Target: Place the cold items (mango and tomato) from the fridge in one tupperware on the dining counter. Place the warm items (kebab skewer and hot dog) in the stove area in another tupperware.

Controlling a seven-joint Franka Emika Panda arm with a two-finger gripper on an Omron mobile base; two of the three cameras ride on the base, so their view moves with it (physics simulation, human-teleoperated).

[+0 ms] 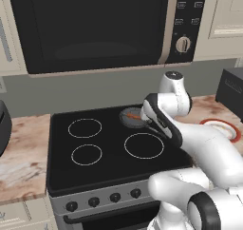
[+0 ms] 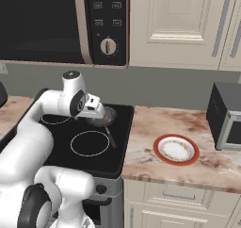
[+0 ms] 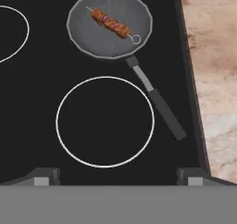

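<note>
My gripper (image 3: 118,176) over stove (image 3: 55,102), fingers wide apart, holding nothing. Kebab skewer (image 3: 111,23) lies in grey frying pan (image 3: 88,33), upper middle of hand view; pan handle (image 3: 157,102) runs toward lower right. Pan sits on rear right burner, centre of left base view. Red-rimmed plate (image 2: 176,150) on marbled counter (image 2: 160,123), right of stove. Microwave (image 2: 56,20) above; display and button labels too small to read.
</note>
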